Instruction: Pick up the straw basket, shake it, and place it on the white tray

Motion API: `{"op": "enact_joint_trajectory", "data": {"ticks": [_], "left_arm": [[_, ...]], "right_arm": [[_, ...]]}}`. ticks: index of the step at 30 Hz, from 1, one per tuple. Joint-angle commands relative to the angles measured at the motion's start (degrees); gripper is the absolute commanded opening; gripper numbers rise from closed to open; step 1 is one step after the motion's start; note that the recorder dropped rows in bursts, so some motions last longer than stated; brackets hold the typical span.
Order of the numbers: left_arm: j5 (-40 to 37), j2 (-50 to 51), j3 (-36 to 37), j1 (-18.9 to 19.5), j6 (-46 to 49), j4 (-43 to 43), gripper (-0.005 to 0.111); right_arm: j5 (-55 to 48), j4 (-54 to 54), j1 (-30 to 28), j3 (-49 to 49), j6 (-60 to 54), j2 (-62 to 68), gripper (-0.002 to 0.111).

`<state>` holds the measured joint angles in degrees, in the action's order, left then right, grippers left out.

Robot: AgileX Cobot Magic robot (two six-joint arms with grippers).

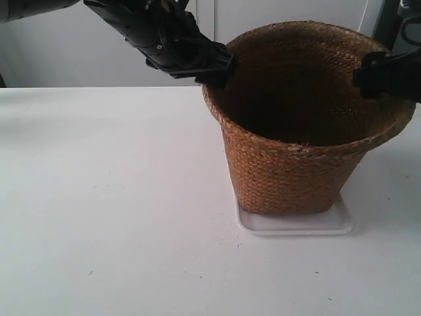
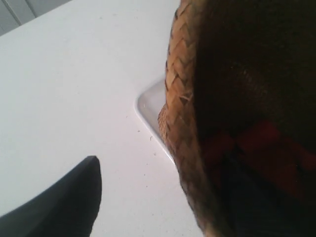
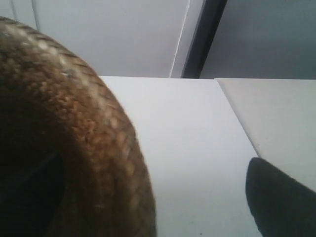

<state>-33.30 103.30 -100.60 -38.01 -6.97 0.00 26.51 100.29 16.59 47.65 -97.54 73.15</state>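
**Basket seated on tray: closing stage.**
The basket (image 1: 296, 151) stands tilted on the tray (image 1: 289, 227) on the desk (image 1: 99, 197), so lifting, shaking and placing appear done. The left pincer (image 2: 163, 168) and right pincer (image 3: 148, 170) straddle opposite sides of the rim. Each outer finger stands clear of the wall, so both look wide, and only withdrawal seems left.

A white table (image 1: 99, 210) is stretching wide in front of me, showing a few tiny dark specks (image 1: 90, 272). Behind it, pale wall panels (image 1: 289, 13) are standing, with a dark upright strip (image 3: 203, 39) running between them.
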Motion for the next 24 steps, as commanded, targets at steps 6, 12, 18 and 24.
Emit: {"op": "enact_joint_trajectory", "data": {"ticks": [6,12,18,24], "left_arm": [[-1.0,-1.0,-4.8,0.2,2.3,-0.8,0.071],[-1.5,-5.3,-5.5,0.2,-0.7,9.8,0.071],[-5.0,-13.4,-5.1,0.2,-9.7,21.0,0.071],[-2.9,-24.3,1.9,-0.6,-11.1,19.9,0.071]], "right_arm": [[-1.2,-6.5,-0.6,1.6,7.2,-0.7,0.092],[1.8,-13.9,-0.6,1.6,15.9,-5.3,0.092],[8.5,-13.2,-0.6,1.6,18.9,-16.0,0.092],[5.3,-7.7,-0.6,-1.8,18.9,-30.5,0.092]]}}
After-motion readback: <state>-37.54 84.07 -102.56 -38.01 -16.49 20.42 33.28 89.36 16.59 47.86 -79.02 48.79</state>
